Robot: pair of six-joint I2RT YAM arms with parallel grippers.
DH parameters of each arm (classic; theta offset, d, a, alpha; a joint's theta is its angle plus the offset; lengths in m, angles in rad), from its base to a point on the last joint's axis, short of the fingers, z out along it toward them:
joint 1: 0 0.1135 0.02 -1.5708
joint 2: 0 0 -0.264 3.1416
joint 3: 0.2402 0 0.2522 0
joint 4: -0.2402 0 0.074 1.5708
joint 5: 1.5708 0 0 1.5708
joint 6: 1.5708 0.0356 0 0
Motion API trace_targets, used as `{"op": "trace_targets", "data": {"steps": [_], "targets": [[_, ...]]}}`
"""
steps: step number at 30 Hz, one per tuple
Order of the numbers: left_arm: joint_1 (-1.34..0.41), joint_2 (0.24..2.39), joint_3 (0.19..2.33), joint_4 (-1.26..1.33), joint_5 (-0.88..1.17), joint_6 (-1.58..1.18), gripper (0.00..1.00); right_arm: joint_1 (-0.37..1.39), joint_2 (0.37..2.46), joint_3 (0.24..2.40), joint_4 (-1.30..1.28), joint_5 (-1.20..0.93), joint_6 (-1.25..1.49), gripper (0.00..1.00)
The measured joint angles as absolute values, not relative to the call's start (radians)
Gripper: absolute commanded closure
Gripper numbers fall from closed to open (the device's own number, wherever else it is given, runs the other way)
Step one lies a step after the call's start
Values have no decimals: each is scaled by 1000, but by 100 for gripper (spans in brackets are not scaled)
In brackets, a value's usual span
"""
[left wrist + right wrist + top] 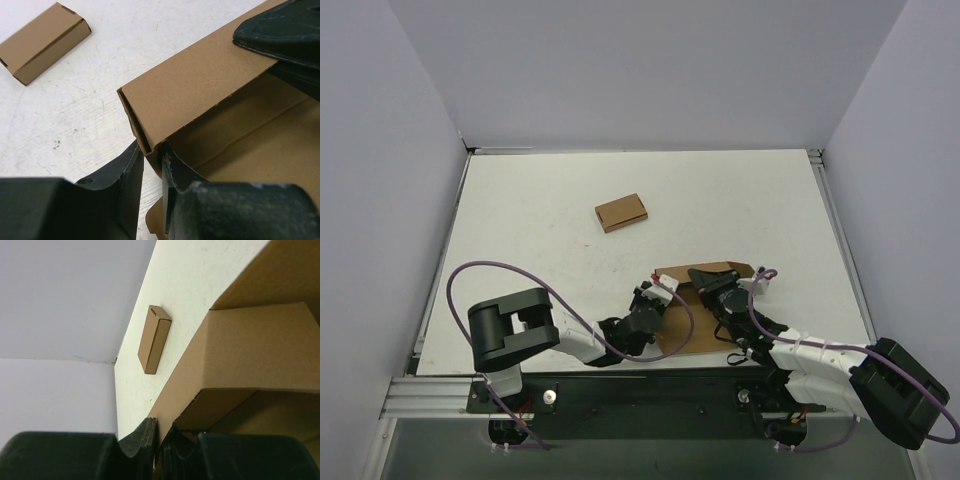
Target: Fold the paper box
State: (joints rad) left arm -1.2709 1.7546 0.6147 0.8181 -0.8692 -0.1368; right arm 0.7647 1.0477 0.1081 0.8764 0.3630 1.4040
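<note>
Left gripper [151, 167] and right gripper [161, 429] pinching the box [200, 85].
Each nearly closed on a raised wall; box rests on tabletop [540, 200].

Robotics lab cell; white table [720, 200], bare grey partition walls [650, 70], aluminium mounting rail [430, 397]

The paper box [200, 90] is showing plain brown, the smaller box [42, 42] likewise; the tabletop [125, 45] white; left claw [151, 165] and right claw [160, 432] black.
</note>
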Motion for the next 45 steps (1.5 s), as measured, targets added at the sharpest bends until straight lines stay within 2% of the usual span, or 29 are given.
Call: {"op": "trace_targets", "data": {"steps": [3, 9, 11, 13, 19, 24, 27, 33, 36, 40, 45], "targets": [[-1271, 1766, 588, 893, -873, -44, 85, 769, 1051, 111, 860, 363, 1405, 81], [-1271, 1775, 538, 1015, -872, 111, 85, 780, 1086, 128, 854, 361, 1405, 80], [-1271, 1779, 528, 1041, -871, 140, 85, 781, 1105, 131, 868, 361, 1405, 82], [-1270, 1785, 520, 1059, -870, 154, 84, 781, 1131, 133, 892, 360, 1405, 88], [-1267, 1796, 512, 1074, -873, 134, 72, 781, 1192, 131, 986, 359, 1413, 99], [-1268, 1776, 483, 1068, -838, 45, 62, 796, 1205, 101, 1035, 362, 1412, 100], [-1269, 1744, 464, 1048, -805, -23, 61, 810, 1200, 92, 1041, 369, 1411, 100], [-1267, 1727, 455, 1028, -764, -118, 62, 829, 1160, 81, 1018, 395, 1401, 100], [-1266, 1728, 457, 1014, -756, -153, 68, 834, 1140, 78, 1001, 406, 1393, 100], [-1264, 1733, 476, 967, -767, -201, 70, 840, 1123, 78, 980, 422, 1387, 100], [-1264, 1765, 530, 925, -818, -241, 83, 843, 1118, 78, 970, 461, 1386, 100]]}}
